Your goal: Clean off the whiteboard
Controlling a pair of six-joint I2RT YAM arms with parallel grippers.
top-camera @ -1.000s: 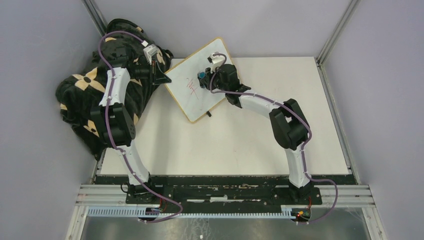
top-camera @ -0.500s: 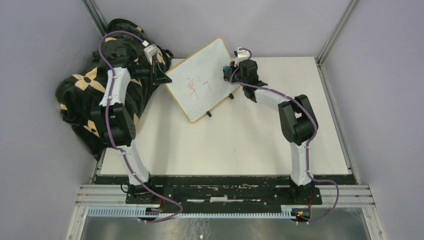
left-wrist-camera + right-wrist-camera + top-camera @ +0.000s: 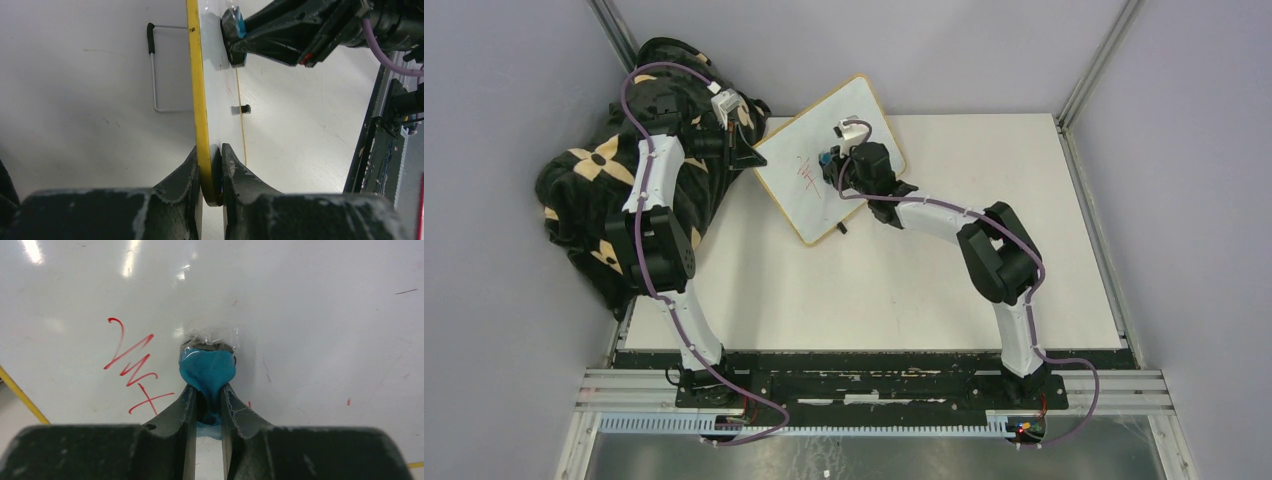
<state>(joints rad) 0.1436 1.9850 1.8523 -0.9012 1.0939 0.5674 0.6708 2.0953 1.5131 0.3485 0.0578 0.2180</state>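
The whiteboard [image 3: 796,208], white with a tan frame, stands tilted at the table's back left. Its edge [image 3: 195,75] shows yellow in the left wrist view. My left gripper [image 3: 749,152] [image 3: 210,150] is shut on the board's left corner, clamping the frame. My right gripper [image 3: 832,160] [image 3: 209,390] is shut on a blue eraser [image 3: 207,365] [image 3: 235,30], whose dark pad presses against the board's face [image 3: 300,315]. Red marks [image 3: 135,367] [image 3: 806,170] lie just left of the eraser. A small black foot [image 3: 244,109] shows at the board's lower edge.
A black bag with a tan pattern [image 3: 594,190] lies left of the table, under the left arm. A wire stand [image 3: 155,75] juts out behind the board. The white table [image 3: 874,290] ends at grey walls and metal posts [image 3: 1089,70].
The right gripper swept the eraser out to the board's right edge and back to its middle. The red mark on the right is mostly hidden by the gripper. The left gripper has held still.
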